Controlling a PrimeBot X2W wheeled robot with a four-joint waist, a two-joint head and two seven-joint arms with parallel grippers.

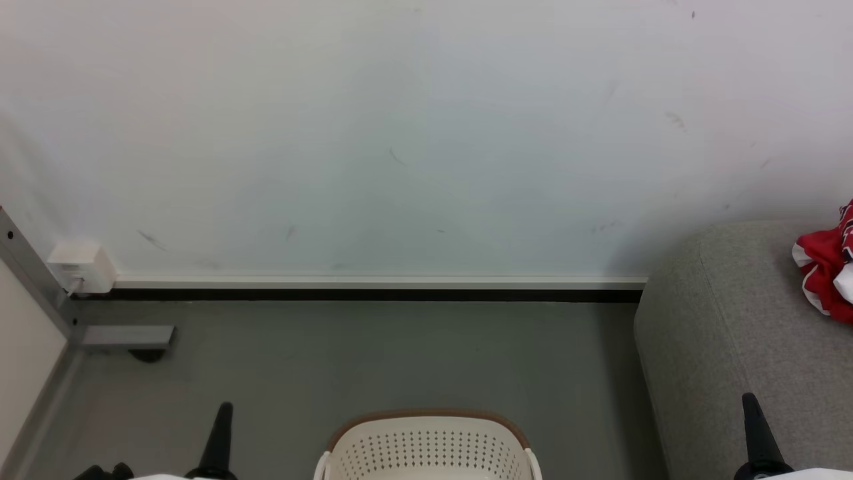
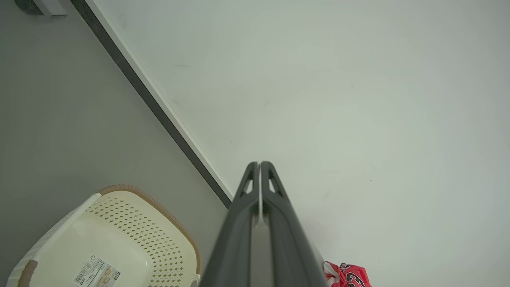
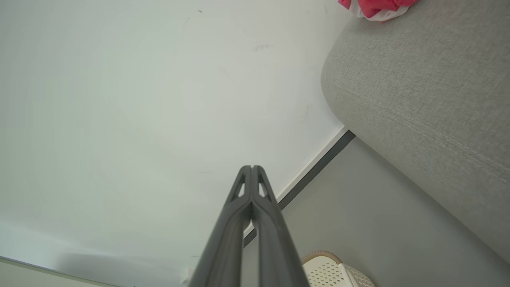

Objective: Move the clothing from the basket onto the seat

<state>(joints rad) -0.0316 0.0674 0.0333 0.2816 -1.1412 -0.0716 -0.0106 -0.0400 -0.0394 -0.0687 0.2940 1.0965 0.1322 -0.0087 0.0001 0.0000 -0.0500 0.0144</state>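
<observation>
Left tool (image 2: 259, 164): dark fingers pressed together. Right tool (image 3: 252, 167): likewise, tips touching. Between them, on the grey floor (image 1: 400, 347), stands the brown-rimmed oval cream-white perforated plastic basket (image 1: 426, 415). Farther right, the bright red, white-trimmed fabric clothing (image 1: 823, 267) lies bunched on the large light-grey woven upholstered seat (image 1: 726, 320), beside the white wall (image 1: 400, 133).

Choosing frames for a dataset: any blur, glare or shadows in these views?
Head view: sharp, evenly lit, soft shadow on the wall beside the seat. Left wrist view: no glare, basket perforations crisp. Right wrist view: dim shadow on the wall lower left, seat weave crisp.
</observation>
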